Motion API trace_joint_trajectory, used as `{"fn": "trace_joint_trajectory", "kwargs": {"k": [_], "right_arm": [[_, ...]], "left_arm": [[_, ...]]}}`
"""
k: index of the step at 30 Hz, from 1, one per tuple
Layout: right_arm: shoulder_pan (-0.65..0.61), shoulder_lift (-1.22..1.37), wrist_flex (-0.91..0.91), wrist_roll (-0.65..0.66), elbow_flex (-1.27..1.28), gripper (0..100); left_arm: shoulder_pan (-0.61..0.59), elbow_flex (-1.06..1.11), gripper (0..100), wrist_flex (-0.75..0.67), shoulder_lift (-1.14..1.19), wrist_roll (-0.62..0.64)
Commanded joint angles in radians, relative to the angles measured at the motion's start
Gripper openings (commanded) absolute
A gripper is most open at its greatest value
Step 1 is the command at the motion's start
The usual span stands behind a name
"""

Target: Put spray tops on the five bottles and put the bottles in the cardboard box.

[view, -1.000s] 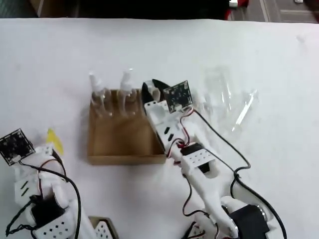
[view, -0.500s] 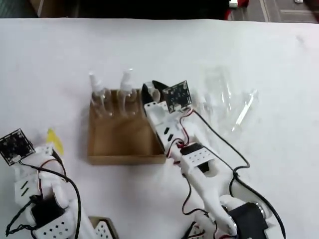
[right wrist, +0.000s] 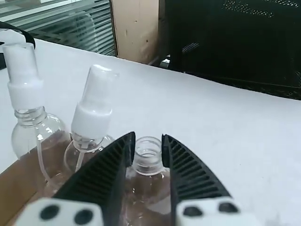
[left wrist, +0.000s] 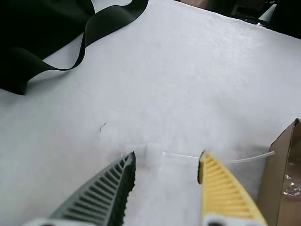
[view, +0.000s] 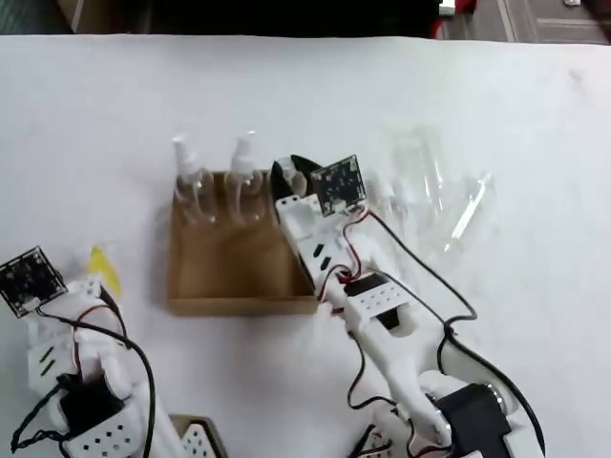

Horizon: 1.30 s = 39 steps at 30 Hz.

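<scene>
White cloth covered the table (view: pixel 286 86), with the cardboard box (view: pixel 239 303) near its middle. 2 capped bottles (view: pixel 191 186) (view: pixel 243 181) stood upright along the box's far wall. The right gripper (right wrist: pixel 146 139) was at the box's far right corner, its black jaws closed narrowly on the threaded neck of an uncapped bottle (right wrist: pixel 147 157), just beside the nearer capped one. More clear bottles (view: pixel 420 181) lay on the cloth to that arm's right, well apart from the box.

The left gripper (left wrist: pixel 167 155) hung wide open over a loose spray top (left wrist: pixel 153 154) lying flat on the cloth, whose thin tube (left wrist: pixel 249 157) ran toward the box wall.

The main risk seemed to be order: this bottle had no top, and releasing it into the box as it was would leave a step undone. The grip looked fragile too, since smooth plastic held only at the neck could swing or slip. Any sideways drift might have knocked over the capped neighbour. Set down on the box's rim, the bottle would probably have tipped out. On the left, the jaws could easily have pinched the tube or flicked the small top away.
</scene>
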Motion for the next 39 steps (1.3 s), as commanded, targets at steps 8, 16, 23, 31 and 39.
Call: {"fn": "trace_joint_trajectory", "kwargs": {"k": [8, 16, 23, 31, 39], "right_arm": [[0.005, -0.002, -0.013, 0.014, -0.012, 11.9], [0.004, -0.005, -0.012, 0.014, -0.015, 13.0], [-0.027, -0.114, 0.082, 0.087, -0.009, 13.1], [-0.025, -0.199, 0.150, 0.095, -0.009, 22.4], [0.013, -0.490, 0.340, 0.097, -0.017, 23.5]], "left_arm": [[-0.005, -0.005, 20, -0.025, -0.007, 0.009], [-0.005, -0.005, 20, -0.025, -0.007, 0.009], [-0.005, -0.005, 20, -0.025, -0.007, 0.008], [-0.005, -0.005, 20, -0.025, -0.007, 0.008], [-0.005, -0.005, 20, -0.025, -0.007, 0.008]]}}
